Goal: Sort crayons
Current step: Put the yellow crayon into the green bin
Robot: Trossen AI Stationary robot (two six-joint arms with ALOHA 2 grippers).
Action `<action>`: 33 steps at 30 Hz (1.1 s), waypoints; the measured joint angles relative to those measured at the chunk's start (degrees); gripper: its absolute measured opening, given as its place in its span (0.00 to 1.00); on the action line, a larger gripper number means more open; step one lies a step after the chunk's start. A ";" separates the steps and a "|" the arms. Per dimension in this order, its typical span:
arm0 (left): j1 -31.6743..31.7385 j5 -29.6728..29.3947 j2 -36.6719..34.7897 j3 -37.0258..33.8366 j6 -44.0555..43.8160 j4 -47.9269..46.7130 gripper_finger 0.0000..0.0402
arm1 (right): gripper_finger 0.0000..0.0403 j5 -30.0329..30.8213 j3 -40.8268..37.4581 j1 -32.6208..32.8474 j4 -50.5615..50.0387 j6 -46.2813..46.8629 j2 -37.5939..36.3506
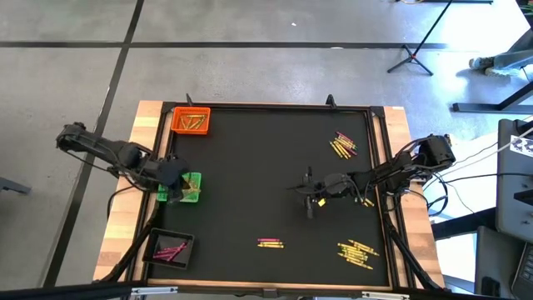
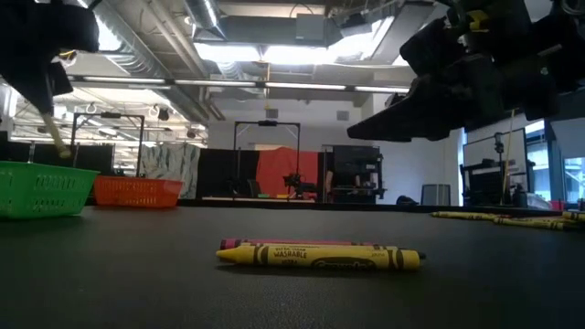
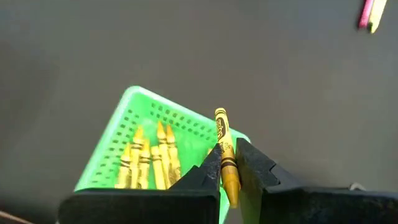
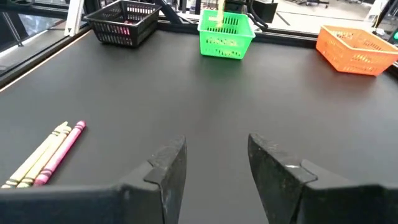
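Left gripper (image 3: 229, 163) pinches a yellow crayon (image 3: 225, 149) directly over the green tray (image 1: 191, 188), which already holds several yellows. Right gripper (image 4: 214, 165) is spread, empty; loose crayon clusters (image 1: 342, 145) near it remain unsorted.

Black table (image 1: 250, 175) bears crayons (image 1: 269, 243), three trays (image 1: 191, 121).

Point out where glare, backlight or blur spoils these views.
Low view: bright ceiling lights backlight the arms into silhouettes; the near yellow crayon is sharp. Right wrist view: the right pincer looks soft. Left wrist view: the left pincer grips a sharply rendered yellow crayon.
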 joint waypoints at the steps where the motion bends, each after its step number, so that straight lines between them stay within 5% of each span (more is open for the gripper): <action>1: -0.22 -0.83 -1.18 0.02 -0.49 -1.09 0.03 | 0.42 0.00 0.00 0.00 0.00 0.36 0.00; 10: -0.47 -0.66 -8.58 -1.08 -5.74 -8.22 0.03 | 0.42 0.55 0.00 0.02 0.02 4.08 0.00; 15: -0.49 3.84 -6.21 -4.28 -2.51 -3.94 0.03 | 0.42 2.15 0.00 0.04 0.02 5.54 0.00; 23: -0.49 2.19 -3.05 -4.36 -1.20 -3.60 0.03 | 0.42 3.04 0.00 0.04 0.37 5.49 0.02; 33: -0.47 -0.26 -2.76 5.59 2.13 -11.78 0.03 | 0.42 3.02 0.00 0.04 0.48 5.41 0.02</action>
